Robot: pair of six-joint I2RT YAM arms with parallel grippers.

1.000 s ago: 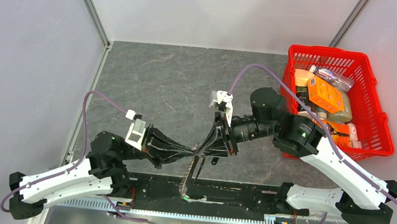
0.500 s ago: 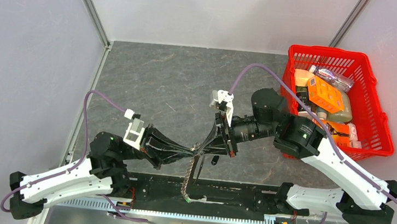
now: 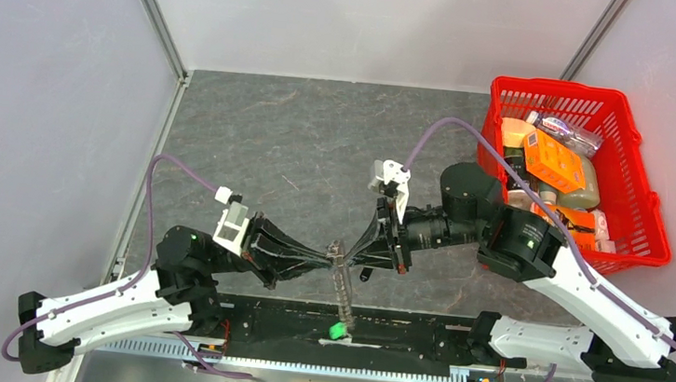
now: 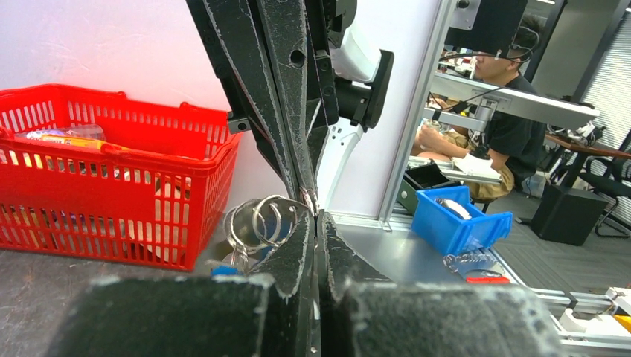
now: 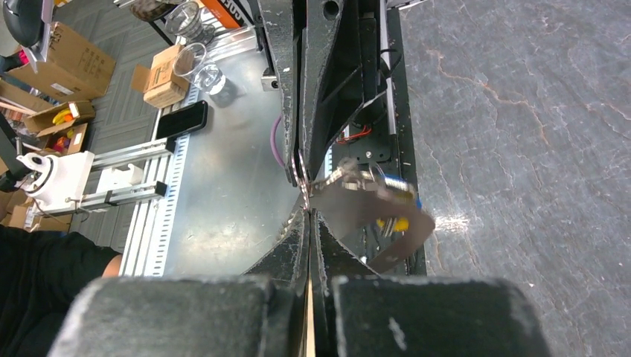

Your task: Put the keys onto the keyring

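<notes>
My left gripper (image 3: 330, 254) and right gripper (image 3: 350, 251) meet tip to tip above the table's near edge, both shut on the keyring (image 3: 339, 247). Its twisted chain (image 3: 342, 290) hangs down to the green tag (image 3: 337, 328). In the left wrist view the left gripper (image 4: 318, 216) is shut, with silver rings (image 4: 260, 219) and a blue key cap (image 4: 223, 271) just left of its fingertip. In the right wrist view the right gripper (image 5: 309, 212) is shut. Blurred keys (image 5: 391, 216) with yellow and blue caps hang to its right.
A red basket (image 3: 587, 93) full of packaged items stands at the back right, close behind the right arm. It also shows in the left wrist view (image 4: 111, 100). The black base rail (image 3: 414, 334) runs along the near edge under the hanging chain.
The right arm has shifted right and its wrist has turned. The chain has swung to the right, and the green tag with it. The left gripper has stayed nearly in place.
</notes>
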